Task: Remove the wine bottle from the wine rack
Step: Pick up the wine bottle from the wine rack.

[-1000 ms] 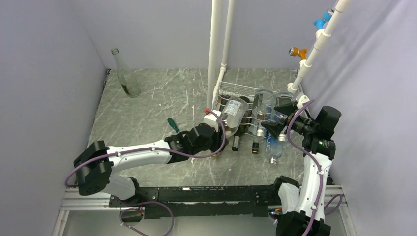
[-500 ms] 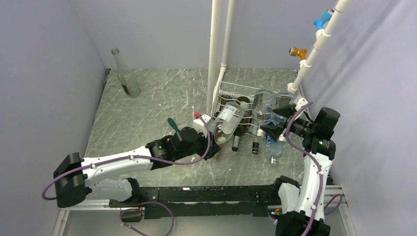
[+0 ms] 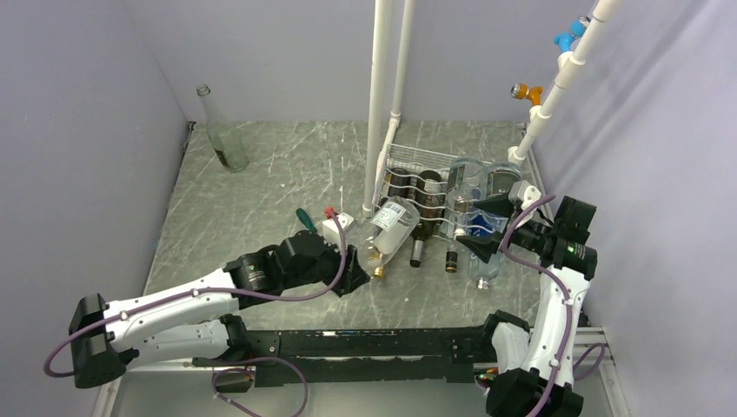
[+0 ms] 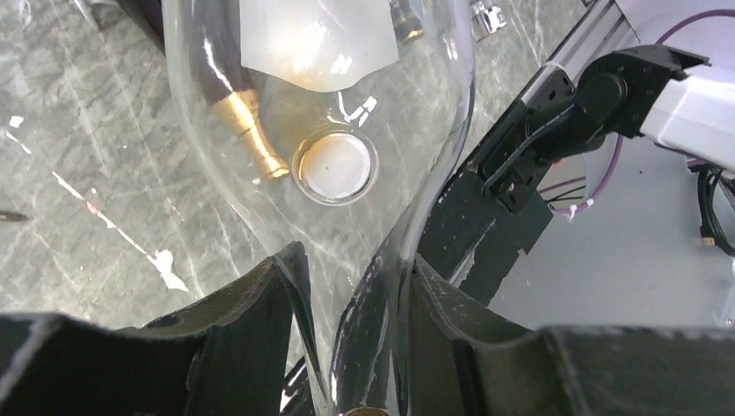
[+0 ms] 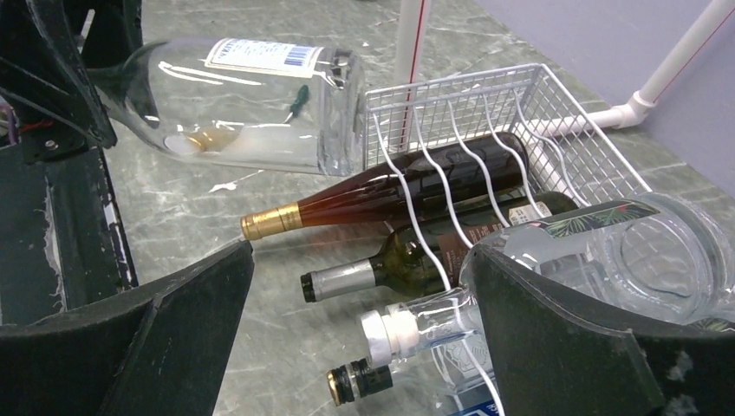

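The grey marbled table [image 3: 278, 174] is boxed in by plain walls on its left, far and right sides. Its left half lies open, with only one tall clear glass bottle [image 3: 222, 130] standing in the far left corner and one green-handled tool [image 3: 305, 219] lying near the middle. Two white pipes [image 3: 387, 87] rise just left of the wine rack [image 3: 415, 161], a white wire frame with wavy tiers and a grid back, set at the far right.

At least five bottles lie in the rack, necks toward the near side. Two are dark: one gold-foiled [image 5: 381, 204] and one silver-capped [image 5: 390, 260]. At least two are clear glass.

The left gripper [image 3: 355, 271] is clamped on the neck of the wine bottle [image 3: 393, 224]. This is a clear, round-shouldered bottle with a white barcode label, held tilted in the air at the rack's near left corner. Its base is just beside the wire, and I cannot tell whether they touch. The right gripper [image 3: 470, 224] hangs before the rack's near right end, fingers wide apart, holding nothing.
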### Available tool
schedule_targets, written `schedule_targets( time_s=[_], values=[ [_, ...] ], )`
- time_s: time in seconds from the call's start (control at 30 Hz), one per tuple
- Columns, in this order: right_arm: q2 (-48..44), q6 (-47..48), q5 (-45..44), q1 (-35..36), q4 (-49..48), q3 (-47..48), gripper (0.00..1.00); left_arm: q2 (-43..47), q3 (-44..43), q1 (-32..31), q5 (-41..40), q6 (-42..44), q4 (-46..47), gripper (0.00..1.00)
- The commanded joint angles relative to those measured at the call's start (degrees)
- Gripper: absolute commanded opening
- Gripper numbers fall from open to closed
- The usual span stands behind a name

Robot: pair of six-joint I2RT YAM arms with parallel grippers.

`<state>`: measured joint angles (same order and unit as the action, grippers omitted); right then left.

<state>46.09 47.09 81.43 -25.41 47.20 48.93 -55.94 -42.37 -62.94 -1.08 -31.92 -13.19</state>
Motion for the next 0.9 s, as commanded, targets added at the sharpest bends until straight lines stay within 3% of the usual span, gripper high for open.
schedule_targets(
  time_s=[0.0,0.3,0.67,0.87],
  values=[
    [0.65,8.39,3.59,-0.31,4.86,2.12,1.00,6.84,-1.86,0.27,0.55,2.58,12.49,0.00],
    [2.68,16.43,3.77,2.11,10.58,3.05,1.00,8.53,-4.44,2.16,2.52,1.41,0.82,0.00],
    [6.78,17.17,-11.41,21.96,7.85,6.63,1.00,8.03,-9.31,4.27,4.50,-0.70,-9.56,0.00],
    [10.37,21.05,-14.84,30.00,8.46,9.67,1.00,7.02,-11.25,5.06,5.93,-1.75,-12.67,0.00]
  ],
)
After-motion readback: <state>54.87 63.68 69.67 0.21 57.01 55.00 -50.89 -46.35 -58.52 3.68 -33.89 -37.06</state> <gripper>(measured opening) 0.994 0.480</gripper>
